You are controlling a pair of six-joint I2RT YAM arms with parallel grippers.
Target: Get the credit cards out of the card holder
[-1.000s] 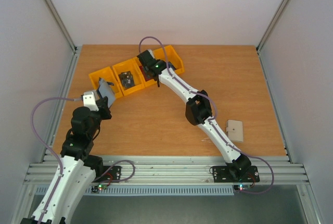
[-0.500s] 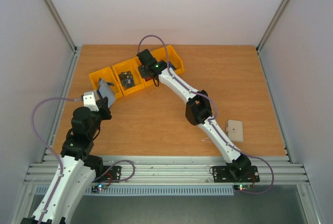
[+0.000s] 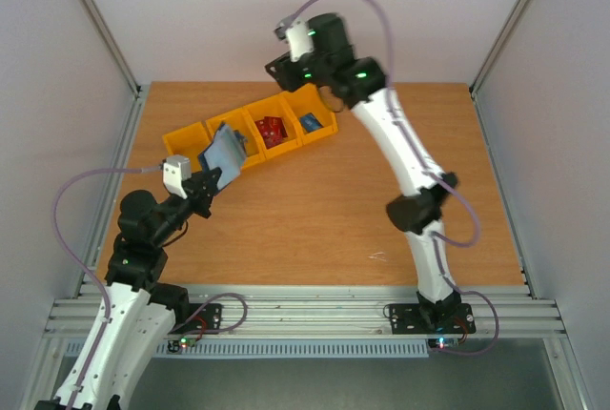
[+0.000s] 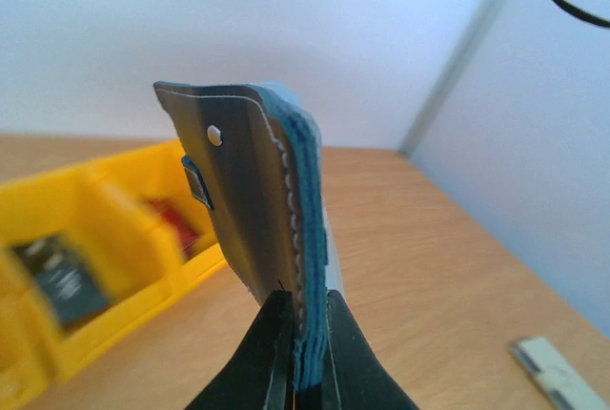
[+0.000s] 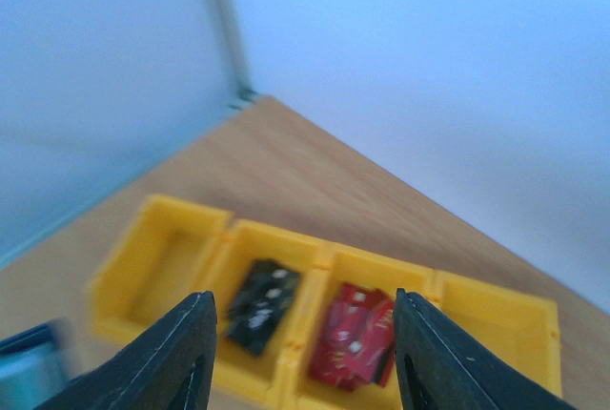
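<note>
My left gripper (image 4: 303, 353) is shut on the bottom edge of the card holder (image 4: 262, 191), a dark navy wallet with blue-grey inner layers, held upright above the table. From above, the card holder (image 3: 224, 150) hangs over the row of yellow bins, with the left gripper (image 3: 210, 179) below it. Red credit cards (image 3: 271, 130) lie in one bin and a blue one (image 3: 310, 123) in the bin to its right. My right gripper (image 3: 283, 69) is raised high behind the bins. Its jaws (image 5: 303, 353) stand open and empty above the red cards (image 5: 357, 334) and black cards (image 5: 259, 305).
Several yellow bins (image 3: 186, 138) stand in a row at the back left of the wooden table. A beige pad (image 4: 558, 372) lies on the table at the right in the left wrist view. Grey walls enclose the table.
The right arm has lifted up and back from the bins and its jaws have opened. The red cards now show in their bin. The left arm has raised the card holder toward the bins.
</note>
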